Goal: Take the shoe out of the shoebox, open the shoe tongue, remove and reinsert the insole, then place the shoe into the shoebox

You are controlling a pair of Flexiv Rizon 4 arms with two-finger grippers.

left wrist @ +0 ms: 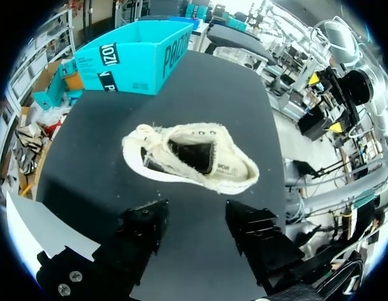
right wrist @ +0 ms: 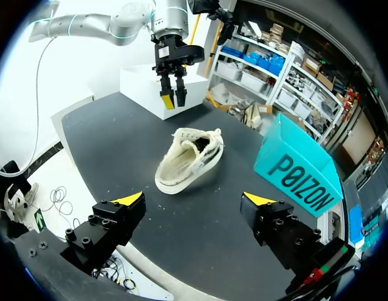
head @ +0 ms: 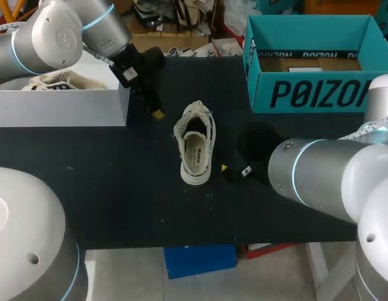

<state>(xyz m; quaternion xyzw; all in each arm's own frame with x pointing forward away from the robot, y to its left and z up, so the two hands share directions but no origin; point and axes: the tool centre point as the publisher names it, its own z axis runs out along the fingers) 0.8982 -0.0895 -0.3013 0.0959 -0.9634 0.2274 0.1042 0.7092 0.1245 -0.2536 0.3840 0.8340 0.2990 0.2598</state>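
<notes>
A cream canvas shoe (head: 196, 143) stands on its sole in the middle of the black table, its opening facing up and the insole showing inside. My left gripper (head: 155, 108) hangs just beyond the shoe's toe end, to its left, apart from it. In the left wrist view its fingers (left wrist: 143, 226) stand apart with nothing between them, and the shoe (left wrist: 190, 157) lies ahead. My right gripper (right wrist: 194, 199) is wide open, with the shoe (right wrist: 187, 160) ahead of it. It hangs high beside the shoe's heel (head: 234, 170). The teal shoebox (head: 313, 94) stands open at the back right.
A white box (head: 62, 106) at the back left holds another light shoe (head: 52, 81). The teal shoebox (right wrist: 300, 166) has brown paper inside. Bare black tabletop (head: 118, 188) lies in front of the shoe.
</notes>
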